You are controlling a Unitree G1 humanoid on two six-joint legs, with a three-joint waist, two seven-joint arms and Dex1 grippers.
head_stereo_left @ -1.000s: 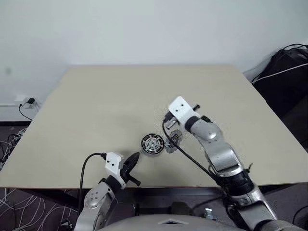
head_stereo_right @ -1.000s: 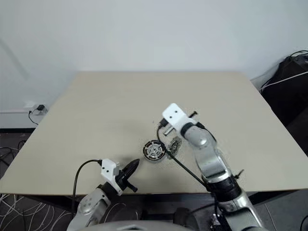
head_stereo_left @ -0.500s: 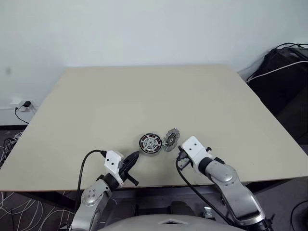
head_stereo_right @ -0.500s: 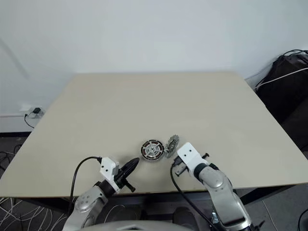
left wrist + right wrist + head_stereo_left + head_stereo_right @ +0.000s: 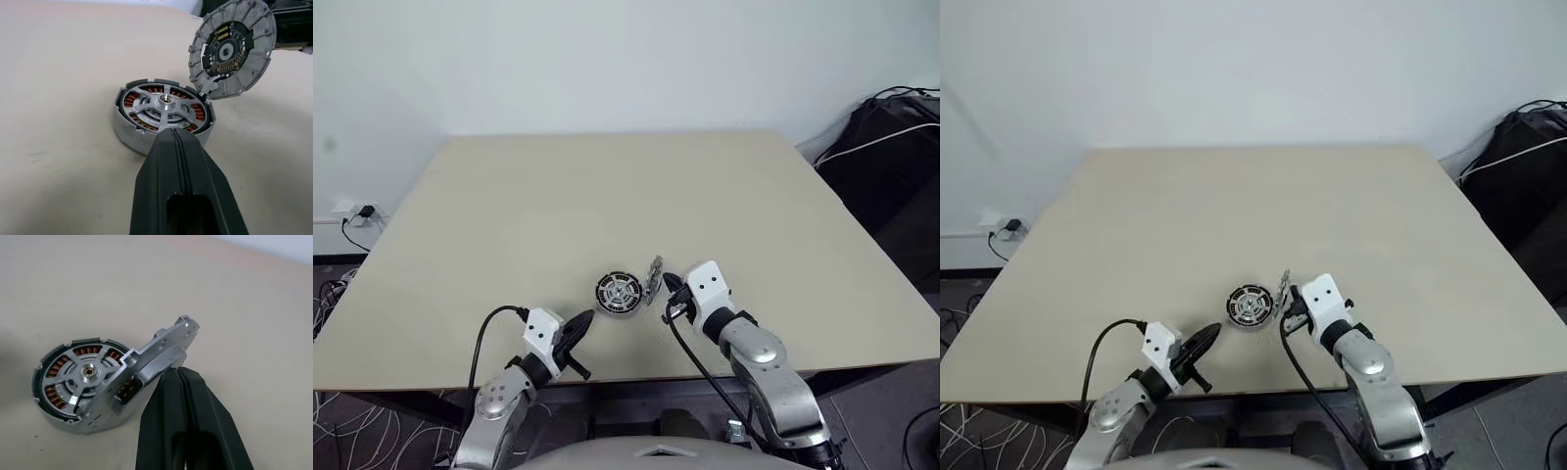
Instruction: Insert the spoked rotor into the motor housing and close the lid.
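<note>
No legible markings appear on any part. Near the tabletop (image 5: 509, 225) front edge, the left pincer (image 5: 579, 324) and right pincer (image 5: 669, 283) are both pressed together, empty. Just beyond them the housing (image 5: 164, 115) lies flat with the rotor (image 5: 165, 104) seated inside; the lid (image 5: 234, 48) stands tilted on edge against its right side, just ahead of the right pincer.

grey round lid (image 5: 161, 352) lower edge: hidden behind closed black right gripper (image 5: 182, 377)
copper-coiled motor housing (image 5: 164, 115) near rim: covered by closed black left gripper (image 5: 177, 137)
lid-to-fingertip contact: can't tell
</note>
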